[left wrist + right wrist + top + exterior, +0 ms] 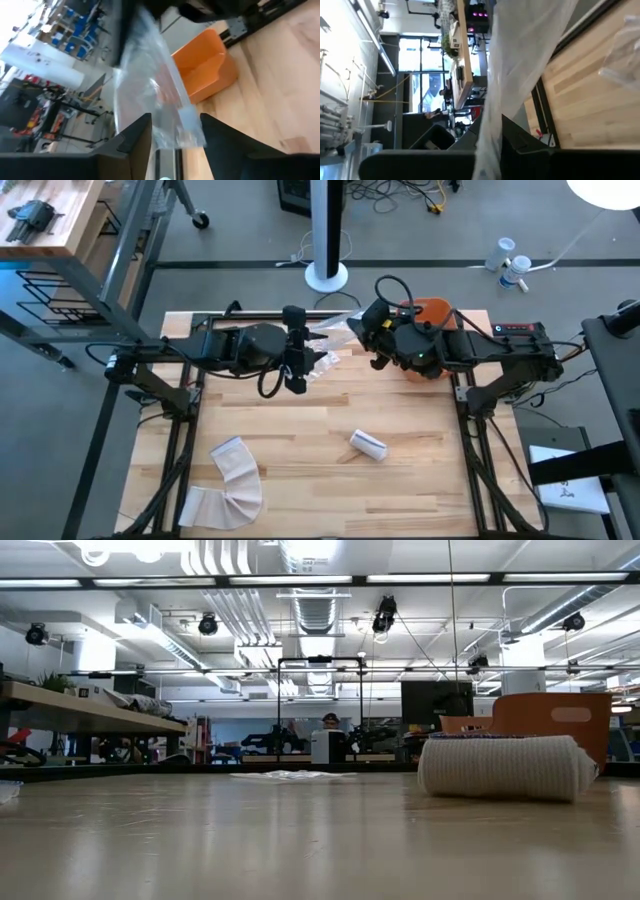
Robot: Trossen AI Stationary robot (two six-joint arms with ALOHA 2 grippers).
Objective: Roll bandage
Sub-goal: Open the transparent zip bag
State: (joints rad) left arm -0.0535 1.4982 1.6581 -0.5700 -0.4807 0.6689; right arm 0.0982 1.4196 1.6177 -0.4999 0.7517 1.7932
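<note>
The clear plastic bag [160, 100] is blurred, its contents unreadable.

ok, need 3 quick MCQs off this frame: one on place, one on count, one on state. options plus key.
1. Where does the rolled bandage lie on the table?
A. Against the far edge, beside the bin
B. Right of centre, toward the near edge
C. In the near left corner

2. How many bandages lie unrolled on the table?
A. None
B. One
C. Three

3. What state is the right end effector in?
A. Wide open above the rolled bandage
B. Shut on the orange bin
C. Shut on the clear plastic bag

Key: 1 B, the high view shows the roll alone right of centre, nearer the front. 2 B, a single unrolled bandage curves across the near left corner. 3 C, the right wrist view shows the clear plastic bag pinched between its fingers, with the left end effector near the bag's other end.
</note>
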